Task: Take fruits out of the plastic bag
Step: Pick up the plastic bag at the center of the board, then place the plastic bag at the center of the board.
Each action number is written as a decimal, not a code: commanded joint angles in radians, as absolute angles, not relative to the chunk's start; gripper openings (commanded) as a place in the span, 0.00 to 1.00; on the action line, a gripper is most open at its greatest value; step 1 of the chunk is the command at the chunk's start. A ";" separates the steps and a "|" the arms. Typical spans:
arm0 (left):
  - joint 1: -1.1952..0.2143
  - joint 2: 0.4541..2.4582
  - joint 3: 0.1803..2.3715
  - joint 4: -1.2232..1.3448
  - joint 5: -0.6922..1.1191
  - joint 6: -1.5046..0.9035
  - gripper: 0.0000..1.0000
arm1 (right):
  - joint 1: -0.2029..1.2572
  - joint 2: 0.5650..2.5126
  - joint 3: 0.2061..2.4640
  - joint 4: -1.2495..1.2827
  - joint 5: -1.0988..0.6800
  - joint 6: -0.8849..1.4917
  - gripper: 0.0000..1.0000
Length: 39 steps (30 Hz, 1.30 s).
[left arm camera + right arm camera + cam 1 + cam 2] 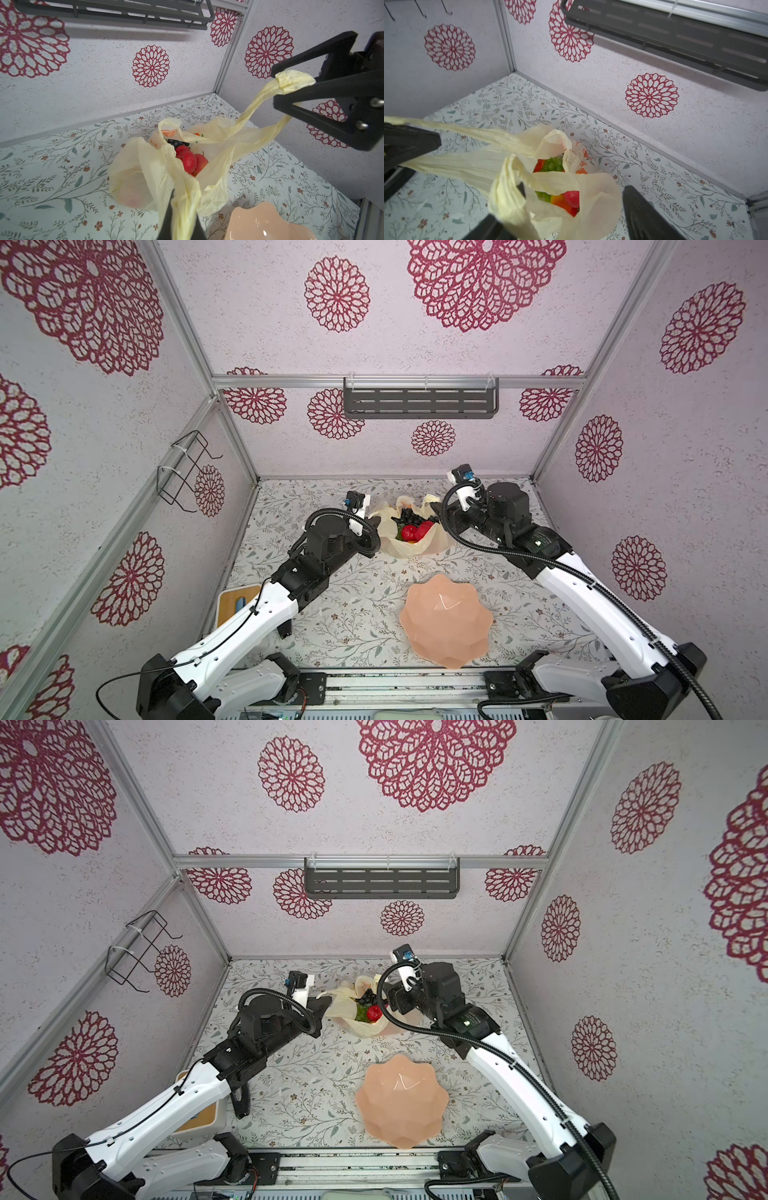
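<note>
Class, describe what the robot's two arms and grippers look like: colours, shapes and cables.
The left arm and right arm have white shell links, black joints and black wrist housings. A ribbed black hose curves from each wrist; a thin black cable follows the left arm. The left gripper and right gripper have black, wedge-shaped fingers.

The plastic bag (415, 547) is set at the back middle of the worktop (353, 614), and the fruits (413, 531) are held in it. It is flanked by the left gripper (375, 526) on its left and the right gripper (444, 517) on its right. The bowl (446, 626) is placed before the plastic bag, nearer the front edge. A shelf (419, 403) is hung behind and above them.
</note>
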State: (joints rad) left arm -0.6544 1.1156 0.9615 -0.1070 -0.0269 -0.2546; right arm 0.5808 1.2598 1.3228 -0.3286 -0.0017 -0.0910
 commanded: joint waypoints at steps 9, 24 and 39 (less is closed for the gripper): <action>-0.584 1.229 1.333 -0.386 -0.384 -0.175 0.00 | 0.532 1.771 2.194 -0.658 0.099 -0.140 0.02; -0.215 1.028 1.253 -0.483 -0.365 -0.199 0.00 | 0.506 1.868 2.229 -0.545 -0.055 0.020 0.00; -0.032 1.281 1.600 -0.496 -0.075 -0.283 0.00 | 0.505 2.044 2.533 -0.523 -0.120 0.112 0.02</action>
